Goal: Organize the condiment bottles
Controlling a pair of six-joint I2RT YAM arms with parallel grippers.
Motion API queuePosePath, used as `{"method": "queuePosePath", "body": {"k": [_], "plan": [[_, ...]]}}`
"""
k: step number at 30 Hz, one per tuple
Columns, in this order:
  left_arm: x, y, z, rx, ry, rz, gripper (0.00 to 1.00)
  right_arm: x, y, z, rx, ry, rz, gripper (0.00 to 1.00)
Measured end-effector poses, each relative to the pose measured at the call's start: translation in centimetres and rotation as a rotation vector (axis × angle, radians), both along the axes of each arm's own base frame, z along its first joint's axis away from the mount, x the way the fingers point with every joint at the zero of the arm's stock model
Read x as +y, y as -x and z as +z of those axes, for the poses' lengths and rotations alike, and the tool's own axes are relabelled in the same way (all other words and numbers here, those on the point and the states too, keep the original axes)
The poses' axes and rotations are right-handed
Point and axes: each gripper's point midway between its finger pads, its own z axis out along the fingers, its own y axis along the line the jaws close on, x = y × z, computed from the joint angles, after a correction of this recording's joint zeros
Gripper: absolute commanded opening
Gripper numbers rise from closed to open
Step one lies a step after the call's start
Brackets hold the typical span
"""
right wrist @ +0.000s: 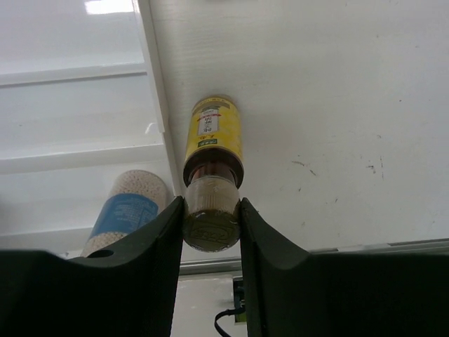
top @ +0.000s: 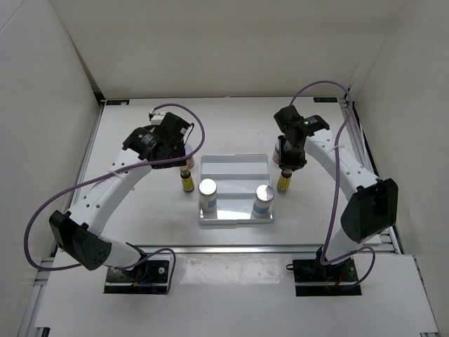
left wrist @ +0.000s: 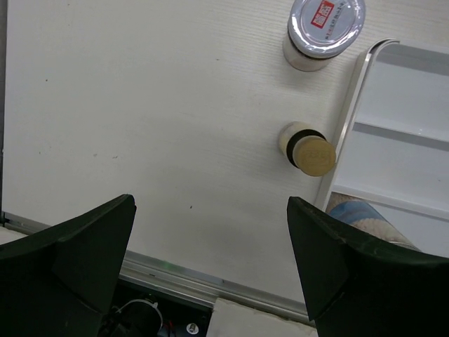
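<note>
My right gripper [right wrist: 211, 210] is shut on the ribbed cap of a yellow-labelled dropper bottle [right wrist: 212, 137], which stands on the table just right of the white tray [right wrist: 77, 133]. From above, this dropper [top: 283, 182] shows below the right gripper [top: 287, 168]. Two white bottles with silver caps [top: 208, 191] [top: 263, 199] stand on the tray's front step. My left gripper [left wrist: 210, 239] is open and holds nothing. It hovers left of the tray, with the other dropper [left wrist: 309, 149] and a round-lidded jar [left wrist: 325, 28] ahead of it.
The stepped tray [top: 235, 165] sits mid-table with its rear steps bare. A pinkish jar [top: 280, 147] is partly hidden behind the right wrist. White walls close in the table on three sides. A metal rail [left wrist: 182, 270] runs along the near edge.
</note>
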Motion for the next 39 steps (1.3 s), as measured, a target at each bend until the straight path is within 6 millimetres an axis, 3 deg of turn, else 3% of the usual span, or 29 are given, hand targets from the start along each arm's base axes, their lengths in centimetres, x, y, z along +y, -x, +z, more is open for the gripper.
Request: {"method": "queuePosePath", "body": {"k": [4, 7, 11, 14, 18, 22, 28, 31, 34, 39], "plan": [[0.8, 0.1, -0.9, 0.023, -0.014, 0.022, 1.00, 0.9, -1.0, 3.1, -0.065, -0.029, 0.030, 0.00], [1.3, 0.1, -1.4, 0.035, -0.020, 0.039, 1.00, 2.4, -2.1, 6.5, -0.155, -0.079, 0.067, 0.00], [1.5, -0.4, -1.5, 0.030, -0.019, 0.048, 1.00, 5.0, -1.6, 9.0, -0.214, -0.140, 0.142, 0.00], [1.6, -0.7, -2.0, 0.042, -0.026, 0.054, 1.00, 6.7, -0.7, 8.5, -0.190, -0.151, 0.193, 0.00], [1.9, -1.3, -2.6, 0.059, -0.037, 0.063, 1.00, 8.3, 0.0, 5.8, -0.118, -0.149, 0.228, 0.00], [2.1, -1.5, -2.7, 0.060, -0.041, 0.068, 1.00, 8.3, 0.1, 2.6, -0.041, -0.113, 0.213, 0.00], [2.2, -1.7, -2.8, 0.062, -0.039, 0.068, 1.00, 7.7, 0.3, 0.0, -0.004, -0.076, 0.204, 0.01], [2.1, -1.9, -3.0, 0.067, -0.037, 0.067, 1.00, 7.7, 0.3, -0.4, 0.000, -0.067, 0.203, 0.58], [1.7, -2.1, -3.3, 0.069, -0.027, 0.062, 1.00, 7.7, 0.0, -0.3, -0.013, -0.068, 0.197, 0.98], [0.8, -2.8, -3.9, 0.078, 0.002, 0.038, 1.00, 7.3, -0.7, 0.3, -0.048, -0.041, 0.191, 1.00]]}}
